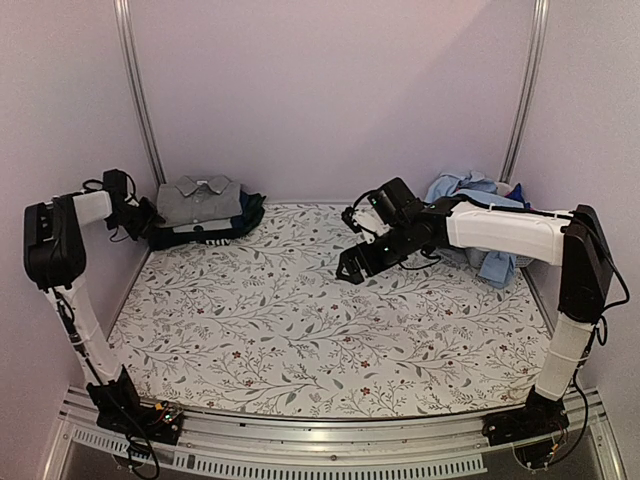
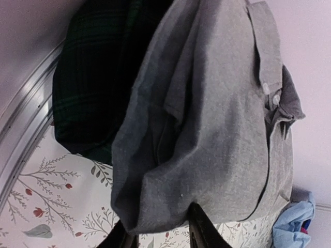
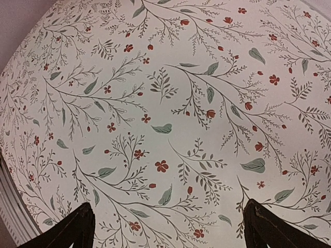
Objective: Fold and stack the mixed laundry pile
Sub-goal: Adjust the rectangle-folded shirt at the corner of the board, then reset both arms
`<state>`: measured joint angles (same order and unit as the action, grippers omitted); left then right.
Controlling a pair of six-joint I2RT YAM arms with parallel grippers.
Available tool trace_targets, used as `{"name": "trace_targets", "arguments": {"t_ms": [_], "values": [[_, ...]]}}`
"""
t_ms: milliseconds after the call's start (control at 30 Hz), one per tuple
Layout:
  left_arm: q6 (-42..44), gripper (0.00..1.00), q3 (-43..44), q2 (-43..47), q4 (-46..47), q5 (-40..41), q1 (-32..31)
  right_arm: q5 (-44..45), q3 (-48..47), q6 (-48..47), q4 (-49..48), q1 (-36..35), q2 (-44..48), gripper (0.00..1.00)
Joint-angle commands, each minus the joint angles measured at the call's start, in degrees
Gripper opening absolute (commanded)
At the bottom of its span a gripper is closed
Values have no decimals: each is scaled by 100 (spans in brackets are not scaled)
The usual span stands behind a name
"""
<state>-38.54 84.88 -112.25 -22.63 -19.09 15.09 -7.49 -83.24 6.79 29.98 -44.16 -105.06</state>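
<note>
A folded grey collared shirt [image 1: 200, 197] tops a stack at the back left, over dark folded pieces [image 1: 215, 232]. In the left wrist view the grey shirt [image 2: 207, 113] lies over a dark green plaid piece [image 2: 88, 88]. My left gripper [image 1: 148, 215] is at the stack's left edge. Its jaws [image 2: 159, 221] are closing, pressed on a bunched fold of the grey shirt. Crumpled light blue shirts [image 1: 480, 200] lie at the back right, also in the left wrist view [image 2: 292, 227]. My right gripper [image 1: 352, 268] hangs open and empty over the sheet [image 3: 168, 222].
The white floral sheet [image 1: 320, 330] covers the table. Lilac walls with metal rails [image 1: 140, 90] close in the back and sides. The right arm's white link [image 1: 500, 232] reaches across in front of the blue pile.
</note>
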Motion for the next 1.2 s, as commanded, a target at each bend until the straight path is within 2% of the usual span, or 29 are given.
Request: {"name": "trace_targets", "arguments": {"t_ms": [0,133,500,567,600,700,733,767,1000,1167], "values": [[-163,21,272,-220,171,118,2,10,-44,43,-25,50,108,99],[-125,0,530,-434,126,231,103,10,-26,71,-12,44,116,99],[298,0,1301,-963,-225,226,389,19,-17,130,8,48,119,99],[399,14,1353,-958,-317,194,341,28,-29,114,8,48,117,99],[473,32,1344,-905,-365,286,300,47,-40,113,8,48,117,99],[842,73,1244,-581,-454,597,108,121,-88,104,8,84,141,99],[964,90,1231,-442,-527,732,18,158,-101,96,10,122,156,99],[1100,98,1202,-294,-579,868,-59,186,-111,88,4,156,173,99],[2248,100,1017,961,-512,1226,-980,218,-353,-27,-56,742,510,99],[2429,100,1224,1309,-978,924,-1768,-70,-402,34,-286,1407,848,99]]}}
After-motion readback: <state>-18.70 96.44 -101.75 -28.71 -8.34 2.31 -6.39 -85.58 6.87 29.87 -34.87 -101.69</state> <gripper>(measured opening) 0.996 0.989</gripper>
